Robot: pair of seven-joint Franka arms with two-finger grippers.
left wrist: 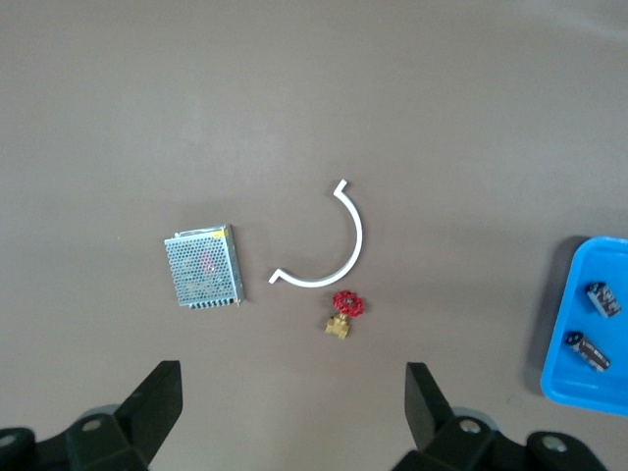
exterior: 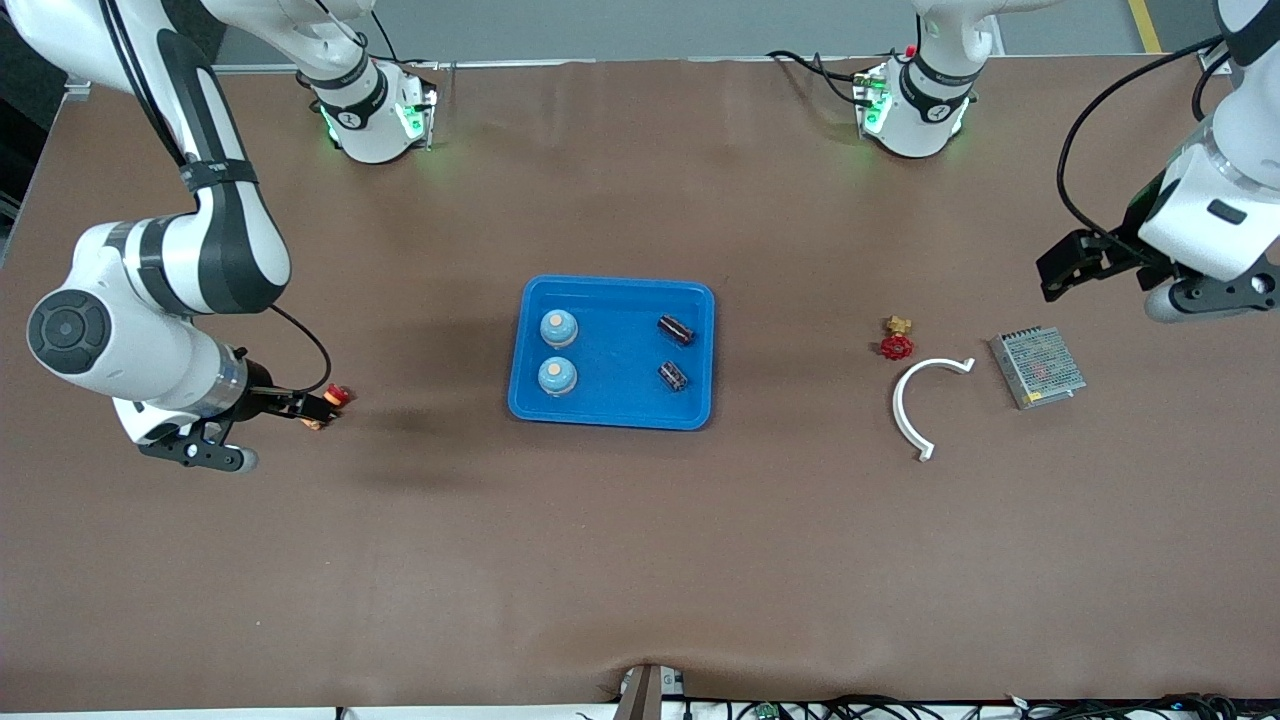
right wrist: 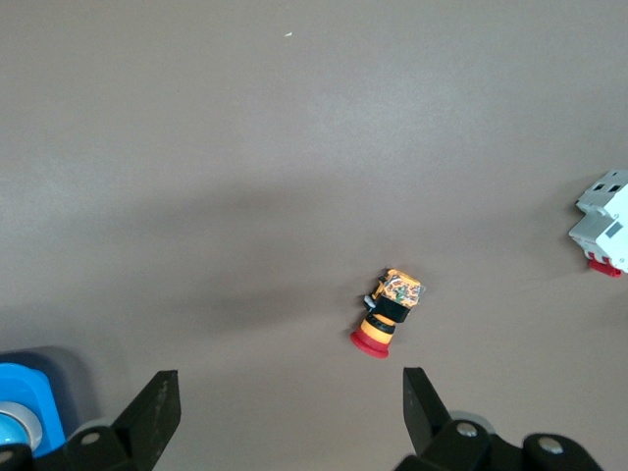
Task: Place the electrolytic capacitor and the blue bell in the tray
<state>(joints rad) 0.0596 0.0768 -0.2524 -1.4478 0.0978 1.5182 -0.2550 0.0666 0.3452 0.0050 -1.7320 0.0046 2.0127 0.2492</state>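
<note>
Brown table (exterior: 640, 560): your tray (exterior: 612, 410) already holds 2 blue bells (exterior: 558, 327) and 2 capacitors (exterior: 676, 329), so the left gripper (left wrist: 292, 397) and right gripper (right wrist: 287, 402) hover open-jawed, empty.

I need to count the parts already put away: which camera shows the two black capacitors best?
The front view: both capacitors lie in full sight inside the blue tray, beside two blue bells. The left wrist view catches them small at its edge. The right wrist view shows only a tray corner, no capacitors.
</note>
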